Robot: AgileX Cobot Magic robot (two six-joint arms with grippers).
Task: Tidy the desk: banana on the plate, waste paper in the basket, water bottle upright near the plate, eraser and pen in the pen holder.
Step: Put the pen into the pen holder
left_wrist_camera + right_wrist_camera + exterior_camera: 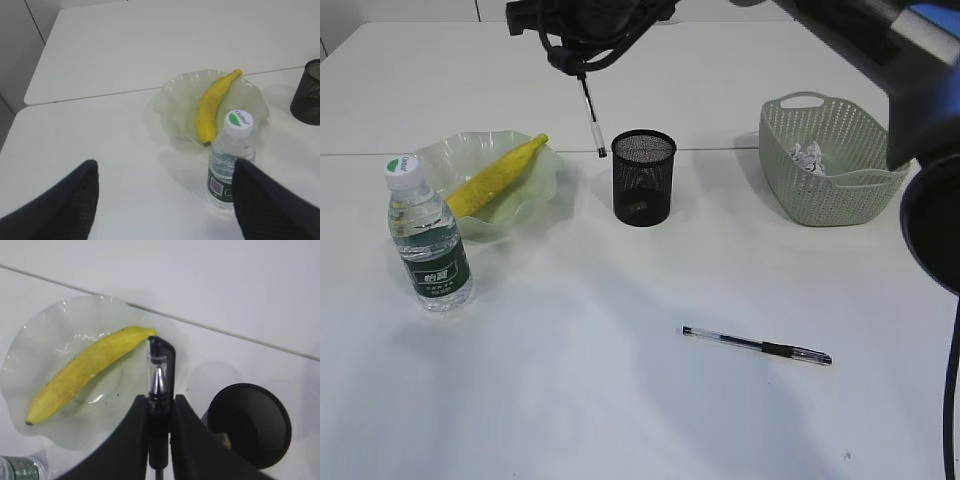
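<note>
Right gripper (160, 415) clamped on a pen (591, 122) hanging tip-up, just short of and above the pen holder (643, 177) for a drop-in, a second pen (756, 346) lying well apart on the desk (570, 400), left gripper (165, 200) spread wide and empty in front of the upright water bottle (229, 157)

The right black two-fingered tool (160, 412) is clamped on a slim clear-barrelled pen (159, 375), which hangs tip-up. The left black tool (165, 200) hangs with fingers spread wide, apparently holding nothing.
</note>
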